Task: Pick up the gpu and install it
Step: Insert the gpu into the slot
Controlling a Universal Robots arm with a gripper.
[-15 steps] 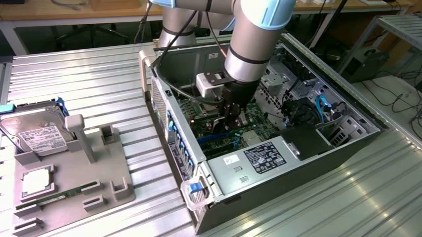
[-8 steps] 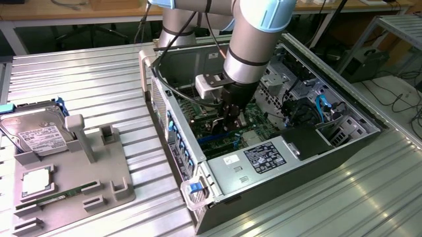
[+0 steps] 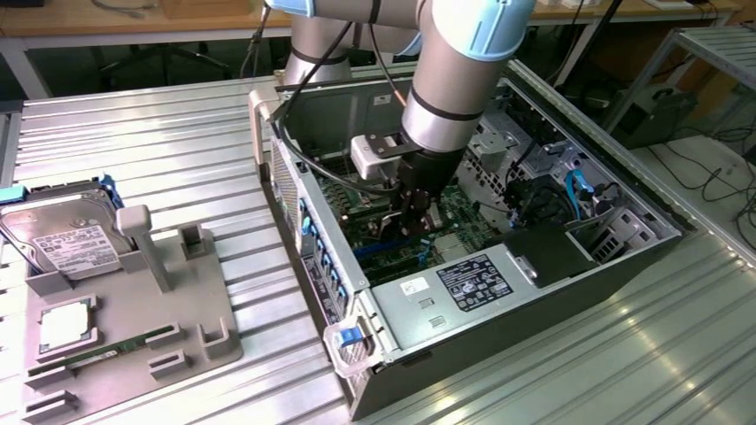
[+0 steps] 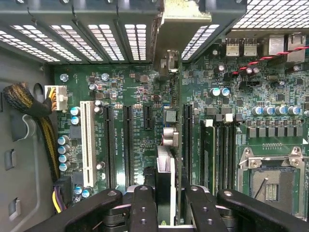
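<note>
Reaching down into an open computer case (image 3: pixel 497 292) that lies on its side on the ribbed metal tabletop (image 3: pixel 177 133), the robot arm holds the hand (image 3: pixel 416 205) low over the green motherboard (image 3: pixel 466 232). In the wrist view, the hand (image 4: pixel 165 205) has its two black fingers (image 4: pixel 144 208) closed on the gpu (image 4: pixel 165 169), a thin dark card seen edge-on and standing upright between them. The card runs away from the hand toward the pale bracket (image 4: pixel 179 21) at the case's vented rear wall (image 4: pixel 96 34). Its lower edge sits along a long black expansion slot (image 4: pixel 188 140), just beside the memory slots (image 4: pixel 217 154) and well apart from the white slot (image 4: pixel 87 142). Whether the card's edge is already in the slot or just above it cannot be told.

The step in hand appears to be seating the card. Doing it well would likely mean keeping the card upright and parallel to the slot, with its bracket end lined up at the rear opening. The push should go straight down without twisting, since capacitors (image 4: pixel 63 150) and small parts crowd the board.

Near the tabletop's edge at the exterior view's left, a grey holder tray (image 3: pixel 130 345) carries a hard drive (image 3: pixel 65 239), a processor (image 3: pixel 69 326) and a memory stick (image 3: pixel 112 347).
</note>
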